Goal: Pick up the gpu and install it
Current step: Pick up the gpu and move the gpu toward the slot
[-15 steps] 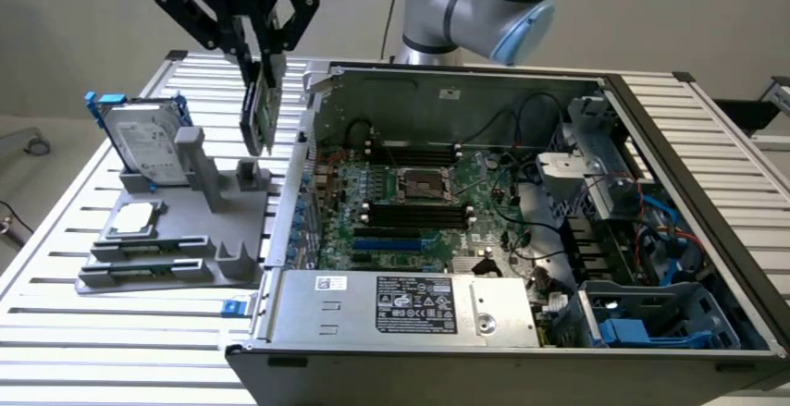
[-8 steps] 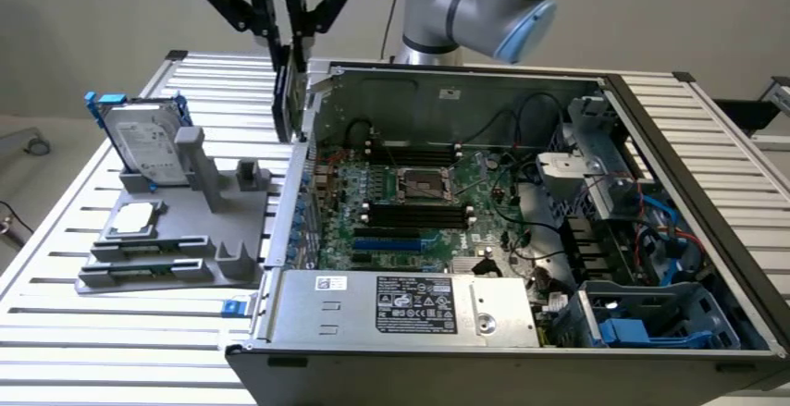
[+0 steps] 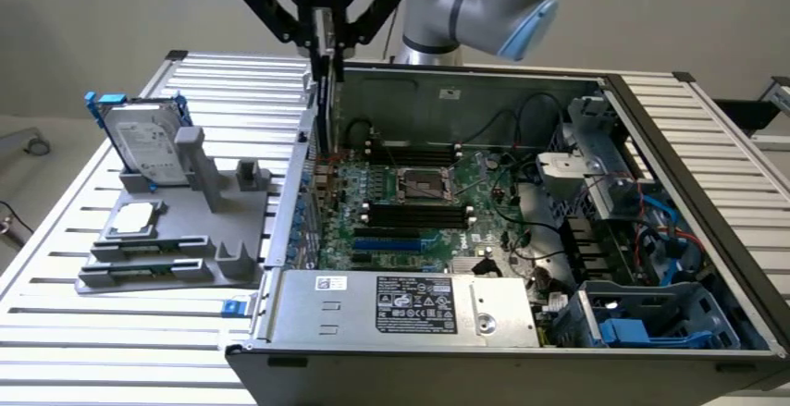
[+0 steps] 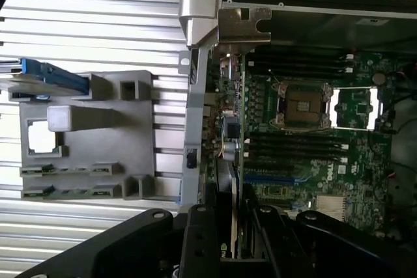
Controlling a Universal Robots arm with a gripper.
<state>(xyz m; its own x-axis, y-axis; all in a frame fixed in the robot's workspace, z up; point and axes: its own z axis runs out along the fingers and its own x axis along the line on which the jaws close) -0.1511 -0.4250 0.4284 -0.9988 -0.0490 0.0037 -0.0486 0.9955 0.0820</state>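
Note:
My gripper (image 3: 324, 41) hangs over the back left corner of the open computer case (image 3: 691, 147) in the exterior view, shut on the gpu (image 3: 328, 110). The card is held upright and seen edge-on, a thin dark strip running down along the case's left wall towards the motherboard (image 3: 408, 203). In the wrist view the gpu (image 4: 228, 174) runs away from between the black fingers (image 4: 195, 232), with its silver end bracket (image 4: 242, 21) at the far end by the case wall. I cannot tell whether its lower edge touches a slot.
Blue expansion slots (image 3: 388, 239) lie on the motherboard to the right of the card. A grey fixture (image 3: 173, 239) on the slatted table (image 3: 124, 332) carries a hard drive in a blue frame (image 3: 142, 142) and a square processor chip (image 3: 133, 219). The power supply (image 3: 408, 304) fills the case's front left.

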